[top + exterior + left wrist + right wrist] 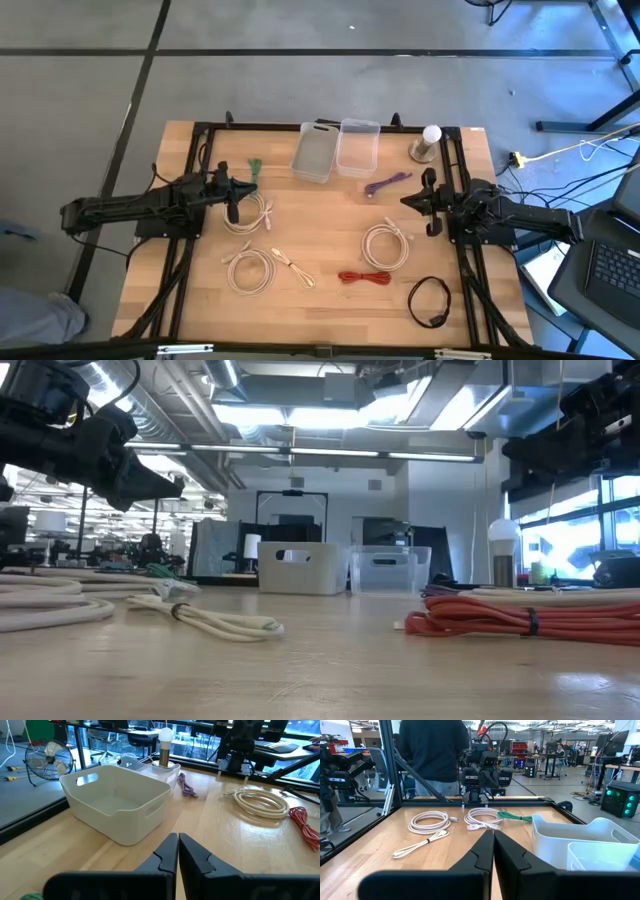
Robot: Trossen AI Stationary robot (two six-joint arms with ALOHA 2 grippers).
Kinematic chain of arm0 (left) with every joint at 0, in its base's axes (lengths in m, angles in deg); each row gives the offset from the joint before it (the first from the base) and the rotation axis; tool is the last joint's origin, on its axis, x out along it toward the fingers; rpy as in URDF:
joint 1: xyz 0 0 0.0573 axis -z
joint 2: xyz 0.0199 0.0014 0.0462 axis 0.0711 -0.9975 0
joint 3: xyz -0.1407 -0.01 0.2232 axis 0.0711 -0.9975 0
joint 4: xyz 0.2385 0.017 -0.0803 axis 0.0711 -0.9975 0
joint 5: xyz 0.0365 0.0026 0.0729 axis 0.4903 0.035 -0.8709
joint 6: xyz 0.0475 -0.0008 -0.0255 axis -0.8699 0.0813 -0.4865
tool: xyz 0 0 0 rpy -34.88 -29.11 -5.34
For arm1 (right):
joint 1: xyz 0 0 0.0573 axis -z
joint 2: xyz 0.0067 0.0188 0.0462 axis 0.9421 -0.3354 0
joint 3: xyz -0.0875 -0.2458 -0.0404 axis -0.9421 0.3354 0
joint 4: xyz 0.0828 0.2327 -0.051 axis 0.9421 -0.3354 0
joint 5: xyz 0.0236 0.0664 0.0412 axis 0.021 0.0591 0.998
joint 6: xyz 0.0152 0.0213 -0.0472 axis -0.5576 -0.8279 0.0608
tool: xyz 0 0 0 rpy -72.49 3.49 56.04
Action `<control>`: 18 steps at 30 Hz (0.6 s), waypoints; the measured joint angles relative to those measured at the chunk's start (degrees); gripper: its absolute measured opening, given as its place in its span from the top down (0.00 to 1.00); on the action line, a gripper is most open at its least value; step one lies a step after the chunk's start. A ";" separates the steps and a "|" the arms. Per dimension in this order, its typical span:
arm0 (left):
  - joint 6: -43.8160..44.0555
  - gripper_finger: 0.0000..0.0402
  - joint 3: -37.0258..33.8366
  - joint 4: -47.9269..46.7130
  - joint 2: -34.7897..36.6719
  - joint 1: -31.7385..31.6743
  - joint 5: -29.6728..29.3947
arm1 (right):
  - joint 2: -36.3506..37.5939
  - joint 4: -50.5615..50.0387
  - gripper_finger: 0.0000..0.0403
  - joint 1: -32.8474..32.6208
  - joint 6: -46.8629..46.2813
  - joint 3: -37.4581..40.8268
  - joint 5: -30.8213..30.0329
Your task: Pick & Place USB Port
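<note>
High view shows eight cables on the table: four white ones — three coils and a loose bundle — plus one red, one black, one purple and one green. Two bins sit at the far edge, white and clear. Left gripper and right gripper each hover pinched closed, holding nothing

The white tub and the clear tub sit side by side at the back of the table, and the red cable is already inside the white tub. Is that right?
Not quite. The white tub and the clear tub do sit side by side at the back, but the red cable is not in the tub. The high view shows it lying on the table near the front edge.
</note>
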 joint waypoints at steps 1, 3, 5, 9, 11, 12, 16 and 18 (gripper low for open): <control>0.00 0.98 0.00 0.01 0.01 0.01 -0.02 | 0.00 -0.01 0.96 0.01 -0.02 -0.01 -0.02; 0.00 0.98 0.00 0.01 0.00 0.00 0.00 | 0.00 0.00 0.96 0.02 -0.02 0.00 -0.02; 0.00 0.97 0.02 0.01 0.01 0.01 -0.01 | 0.00 0.00 0.96 0.01 -0.01 -0.02 -0.01; 0.00 0.97 0.02 -0.01 -0.01 -0.01 -0.02 | 0.00 -0.02 0.96 0.00 -0.02 -0.02 0.00; 0.00 0.97 0.00 -0.01 0.01 0.01 -0.02 | 0.00 0.00 0.96 0.02 -0.02 0.00 -0.02; 0.00 0.97 0.00 0.01 0.00 0.00 0.00 | 0.00 0.00 0.96 0.02 -0.02 -0.02 -0.02; 0.00 0.98 0.01 0.00 0.00 0.00 -0.01 | 0.00 0.00 0.96 0.01 0.00 -0.01 -0.01; 0.00 0.98 0.00 0.01 0.00 0.00 -0.01 | 0.00 0.00 0.96 0.00 0.00 -0.02 -0.02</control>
